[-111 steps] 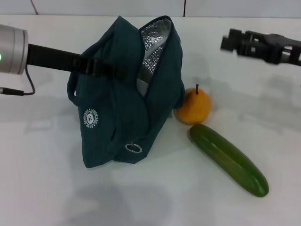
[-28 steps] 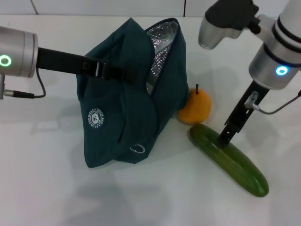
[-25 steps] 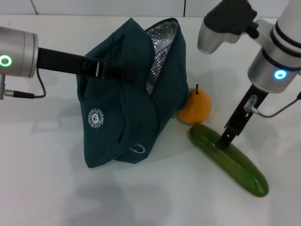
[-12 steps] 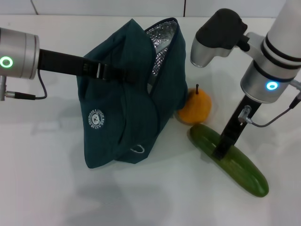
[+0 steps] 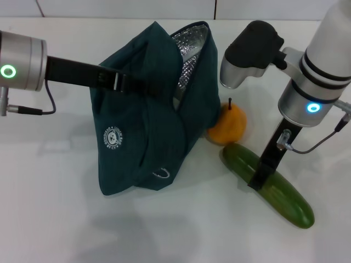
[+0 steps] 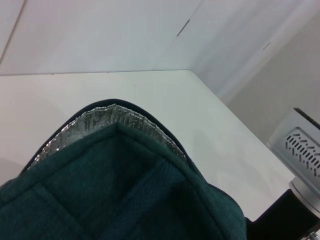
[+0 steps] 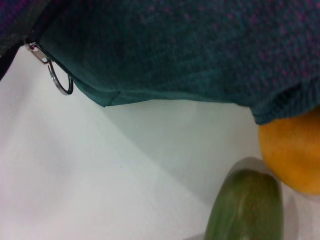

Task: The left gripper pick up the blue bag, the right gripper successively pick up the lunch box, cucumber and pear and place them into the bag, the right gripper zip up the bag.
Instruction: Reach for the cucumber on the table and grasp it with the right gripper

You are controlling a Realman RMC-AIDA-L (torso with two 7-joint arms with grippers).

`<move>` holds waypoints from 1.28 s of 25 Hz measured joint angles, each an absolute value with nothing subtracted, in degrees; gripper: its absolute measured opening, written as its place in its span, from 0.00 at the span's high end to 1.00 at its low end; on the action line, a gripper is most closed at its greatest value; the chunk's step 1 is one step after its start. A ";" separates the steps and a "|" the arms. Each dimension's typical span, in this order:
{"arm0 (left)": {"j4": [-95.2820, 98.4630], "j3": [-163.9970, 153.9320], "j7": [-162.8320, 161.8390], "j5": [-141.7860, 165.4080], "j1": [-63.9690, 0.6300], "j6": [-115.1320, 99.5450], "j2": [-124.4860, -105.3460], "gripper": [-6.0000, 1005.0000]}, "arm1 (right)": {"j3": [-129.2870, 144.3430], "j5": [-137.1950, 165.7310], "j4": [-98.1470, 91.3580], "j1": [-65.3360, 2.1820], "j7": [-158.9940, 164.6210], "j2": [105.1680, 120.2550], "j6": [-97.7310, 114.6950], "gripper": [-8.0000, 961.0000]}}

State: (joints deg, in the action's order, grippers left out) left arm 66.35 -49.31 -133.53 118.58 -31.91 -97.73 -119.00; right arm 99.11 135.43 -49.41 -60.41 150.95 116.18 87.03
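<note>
Down comes the right gripper (image 5: pixel 256 181) onto the cucumber (image 5: pixel 269 186), nearer its middle than a second ago; whether its fingers have closed, I cannot tell. Best to clamp near the middle, since that long, smooth, glossy skin could tip or slip. Just beyond sits the round orange pear (image 5: pixel 227 125), touching the blue bag (image 5: pixel 148 120). Soft teal fabric, crinkled foil lining, mouth gaping upward, its fabric pinched in the left gripper (image 5: pixel 118 82). No lunch box visible outside.
</note>
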 joint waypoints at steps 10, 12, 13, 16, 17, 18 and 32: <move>65.62 -49.31 -133.18 118.55 -32.51 -97.73 -119.07 0.96 | 99.86 135.41 -49.09 -60.47 150.90 116.18 86.64 0.14; 65.62 -49.31 -133.15 118.55 -32.52 -97.73 -119.08 0.96 | 100.55 135.18 -49.06 -60.47 150.90 116.19 86.37 0.14; 65.62 -49.31 -133.15 118.55 -32.52 -97.73 -119.09 0.96 | 100.84 134.99 -49.04 -60.47 150.90 116.18 86.24 0.14; 65.63 -49.31 -133.12 118.55 -32.52 -97.73 -119.09 0.96 | 101.32 134.59 -48.98 -60.47 150.91 116.18 86.05 0.15; 65.63 -49.31 -133.09 118.55 -32.52 -97.73 -119.09 0.96 | 101.33 134.57 -48.97 -60.47 150.93 116.18 86.03 0.15; 65.63 -49.31 -133.06 118.55 -32.52 -97.73 -119.09 0.96 | 101.34 134.57 -48.96 -60.47 150.94 116.18 86.03 0.15; 65.60 -49.29 -132.81 118.56 -32.52 -97.73 -119.09 0.96 | 101.49 134.34 -48.86 -60.49 150.99 116.19 86.38 0.33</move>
State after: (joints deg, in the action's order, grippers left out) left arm 65.60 -49.29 -132.81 118.56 -32.52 -97.73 -119.09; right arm 101.49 134.34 -48.86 -60.49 150.99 116.19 86.38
